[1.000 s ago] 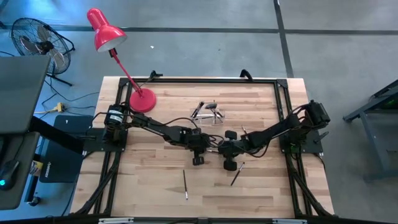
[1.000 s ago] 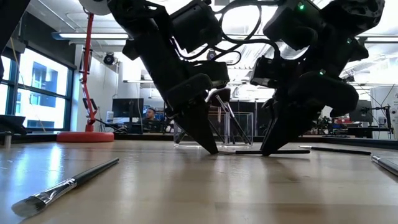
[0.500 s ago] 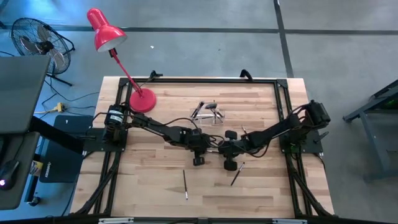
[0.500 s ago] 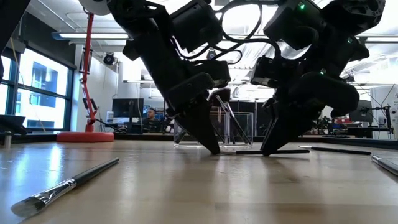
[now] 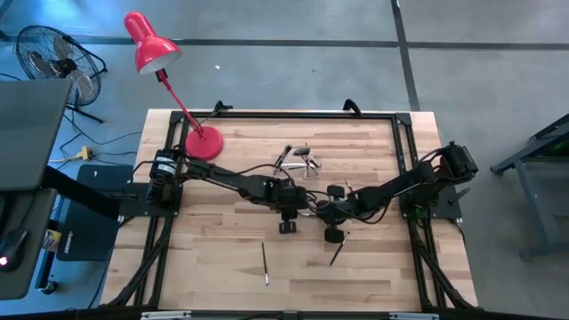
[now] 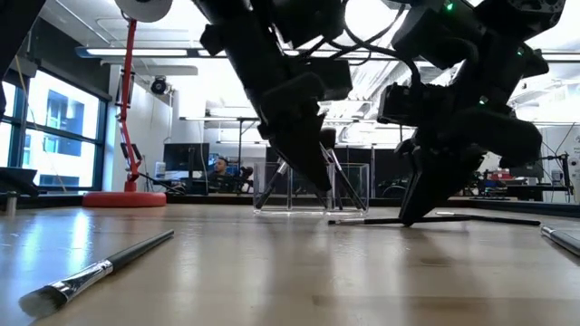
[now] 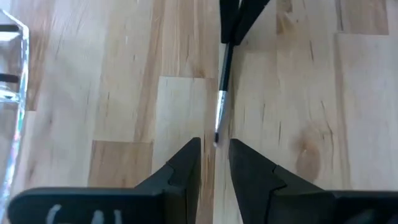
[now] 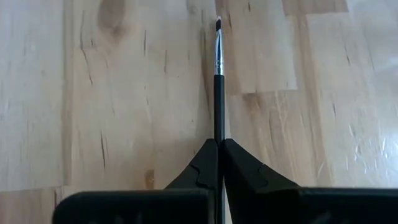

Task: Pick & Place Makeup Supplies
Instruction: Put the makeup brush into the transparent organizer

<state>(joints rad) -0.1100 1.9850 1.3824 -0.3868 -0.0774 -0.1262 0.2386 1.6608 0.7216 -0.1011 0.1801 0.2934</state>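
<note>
A thin black brush (image 8: 218,81) with a silvery ferrule lies level between my two grippers at the table's middle. My right gripper (image 8: 219,149) is shut on its handle. My left gripper (image 7: 215,158) hangs above the table with its fingers narrowly open, and the brush's head (image 7: 218,124) points into the gap without touching. The right gripper's fingers (image 7: 235,15) also show in the left wrist view. The clear holder (image 5: 298,160) stands behind them with several supplies in it. Loose brushes (image 5: 265,263) (image 5: 339,248) lie flat on the near table. My right gripper pinches the brush's black handle (image 8: 218,127) between its two fingers. The fingers slant down from the table's right side and lie along the brush, whose head points ahead toward my left gripper. The brush (image 6: 381,220) sits level just above the wood; whether it touches, I cannot tell.
A red desk lamp (image 5: 203,142) stands at the far left of the table. In the low view a brush (image 6: 95,269) lies near left, another (image 6: 562,237) near right, and one (image 6: 489,217) behind my right gripper. The holder's wall (image 7: 15,68) shows beside my left gripper.
My left gripper has risen from the table top, where its fingertips stood by the brush's head, and has shifted slightly toward the table's right edge. My right gripper, still shut on the brush, has moved a little the same way.
</note>
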